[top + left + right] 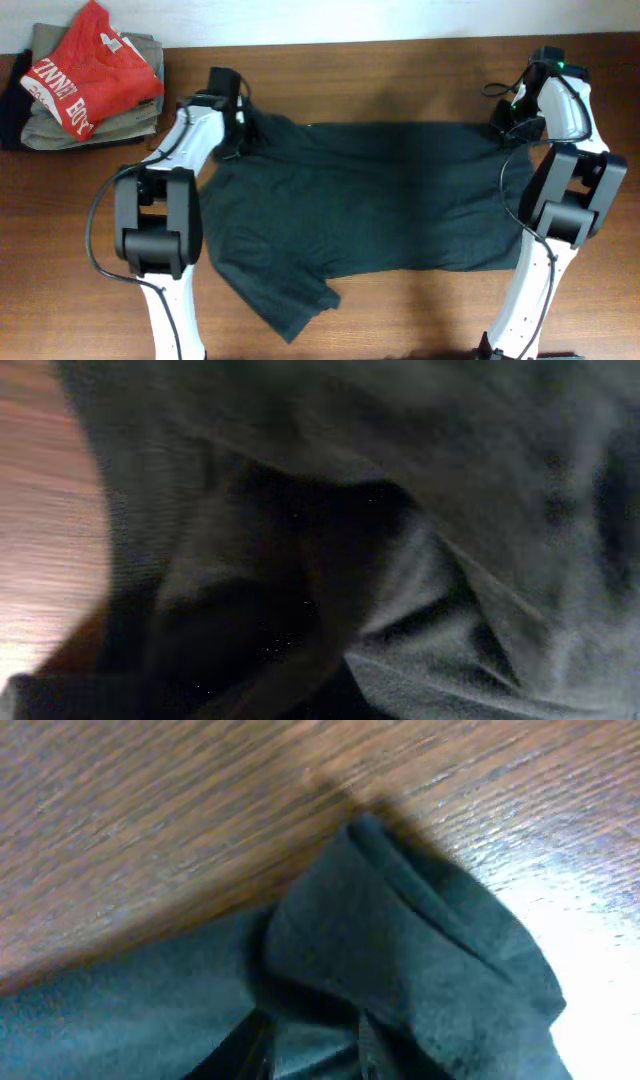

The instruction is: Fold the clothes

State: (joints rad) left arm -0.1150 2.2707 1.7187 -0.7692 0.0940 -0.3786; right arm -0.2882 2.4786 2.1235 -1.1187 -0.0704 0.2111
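The T-shirt [370, 200] is lying spread on the table [400, 80]. We are clamping the left gripper [237, 135] on its far corner for folding. Whether the right gripper [503, 128] is gripping, we cannot tell.

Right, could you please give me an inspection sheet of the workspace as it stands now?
Surface: wooden table, brown grain, no spills seen.
Job's things: dark T-shirt spread mostly flat, one sleeve rumpled toward the near edge; no lettering showing.
Clutter: red T-shirt lying on khaki folded garments at the far left corner.
Grippers: left gripper shut on the dark T-shirt's far left corner; right gripper at its far right corner, fabric bunched there, grip unclear.
Cables: black cable loops beside the left arm, another beside the right.
Surroundings: pale strip beyond the far edge; nothing else seen.
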